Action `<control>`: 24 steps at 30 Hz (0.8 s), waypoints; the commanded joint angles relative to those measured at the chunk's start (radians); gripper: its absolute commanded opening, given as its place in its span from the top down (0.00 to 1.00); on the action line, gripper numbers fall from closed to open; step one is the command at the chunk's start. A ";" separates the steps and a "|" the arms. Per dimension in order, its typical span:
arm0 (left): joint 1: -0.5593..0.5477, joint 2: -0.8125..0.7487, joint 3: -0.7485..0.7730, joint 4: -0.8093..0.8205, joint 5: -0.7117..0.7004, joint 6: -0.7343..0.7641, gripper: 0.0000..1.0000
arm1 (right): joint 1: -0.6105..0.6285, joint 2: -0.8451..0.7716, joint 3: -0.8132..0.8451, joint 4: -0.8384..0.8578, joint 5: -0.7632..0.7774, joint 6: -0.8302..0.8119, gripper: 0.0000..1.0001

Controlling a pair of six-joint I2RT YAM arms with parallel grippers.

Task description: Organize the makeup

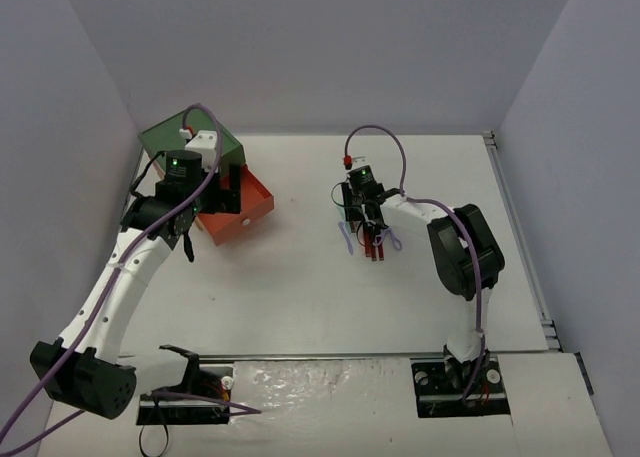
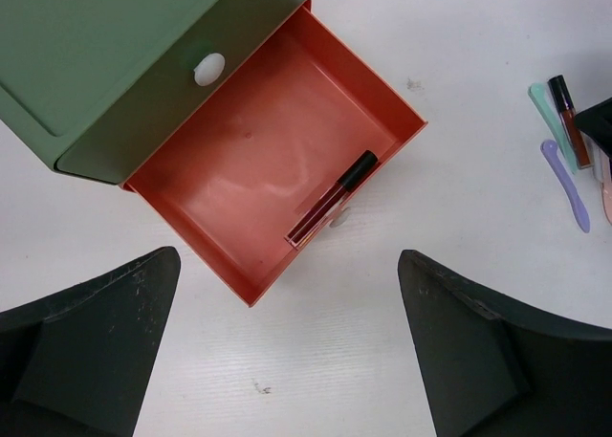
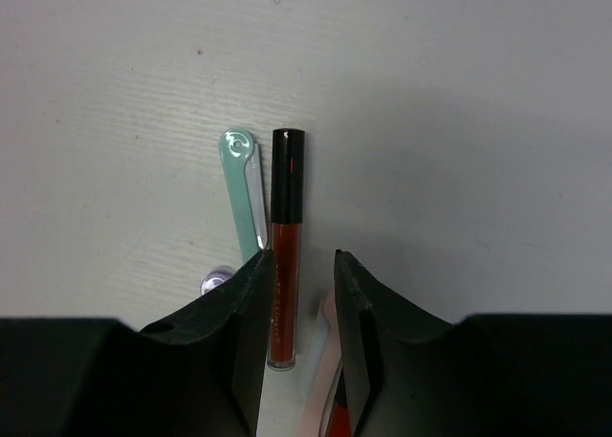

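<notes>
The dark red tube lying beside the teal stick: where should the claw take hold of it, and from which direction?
Probably best to grip the tube around the middle of its red barrel, coming straight down from above. It lies flat, long and thin, so the right gripper should close across its narrow width. The teal stick lies close alongside, leaving little finger room there.

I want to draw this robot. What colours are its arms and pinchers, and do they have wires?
The left arm and right arm are white tubes with chunky black joints. A purple cable loops along each, and a small green light glows near the left wrist. The left gripper and right gripper each have two black, wedge-shaped fingers.
</notes>
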 commanded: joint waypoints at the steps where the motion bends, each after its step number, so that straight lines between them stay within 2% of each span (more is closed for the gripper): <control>1: 0.002 -0.012 0.029 0.080 0.020 -0.020 0.03 | -0.011 0.013 0.048 0.057 0.007 -0.011 0.73; 12: 0.002 0.002 0.026 0.084 0.032 -0.026 0.03 | -0.017 0.034 0.029 0.083 -0.025 -0.008 0.74; 13: 0.002 0.003 0.025 0.085 0.039 -0.027 0.03 | -0.018 0.039 0.029 0.084 -0.023 -0.007 0.76; 16: 0.002 0.011 0.024 0.092 0.068 -0.035 0.03 | -0.021 0.047 0.029 0.089 -0.013 -0.005 0.92; 18: 0.002 0.016 0.024 0.097 0.078 -0.046 0.03 | -0.024 0.035 0.030 0.092 -0.012 -0.008 0.99; 21: 0.002 0.025 0.028 0.108 0.109 -0.078 0.03 | -0.024 -0.022 0.026 0.099 -0.021 -0.014 1.00; 24: -0.001 0.036 0.043 0.131 0.187 -0.159 0.04 | -0.020 -0.149 -0.009 0.145 -0.070 0.001 1.00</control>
